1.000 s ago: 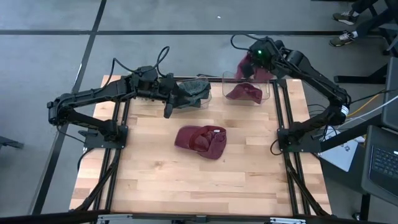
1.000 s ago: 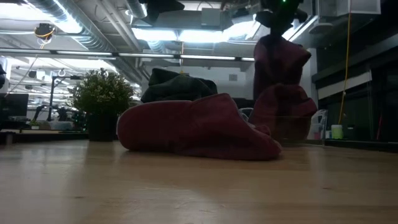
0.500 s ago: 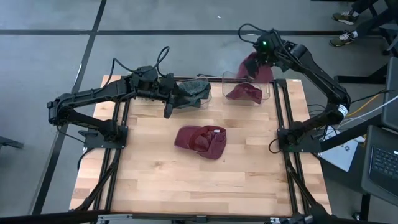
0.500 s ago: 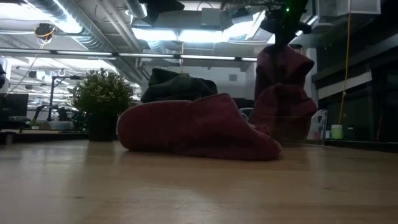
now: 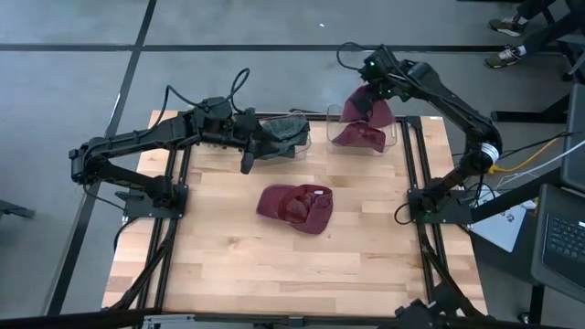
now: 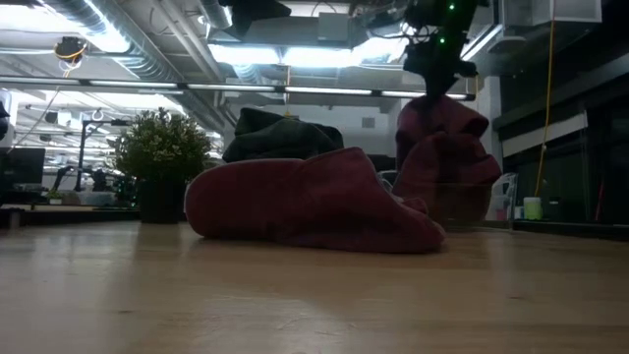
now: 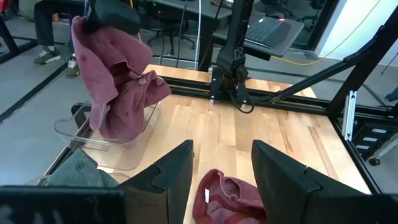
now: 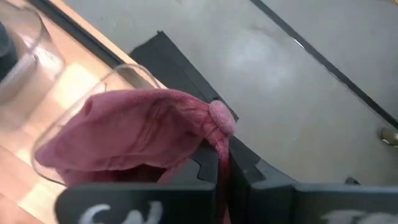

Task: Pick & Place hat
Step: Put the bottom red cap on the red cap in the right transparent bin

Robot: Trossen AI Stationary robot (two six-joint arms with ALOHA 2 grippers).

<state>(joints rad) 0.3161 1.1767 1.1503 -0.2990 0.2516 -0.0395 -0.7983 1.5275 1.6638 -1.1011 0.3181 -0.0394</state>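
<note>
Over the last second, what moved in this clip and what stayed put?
The right gripper, shut on a maroon hat, carried it from beyond the table's far edge back over the clear bin and lowered it toward the maroon hat already inside. It has not let go. The left gripper, the dark hat and the maroon hat mid-table stayed put.

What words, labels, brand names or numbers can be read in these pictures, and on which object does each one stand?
No text reads clearly in any view.
Pale marks on the right gripper body, at the bottom of the right wrist view: too blurred and cut off to read.
The red hat it holds, the red hat on the table, the clear bin and the dark hat: no lettering shows.
</note>
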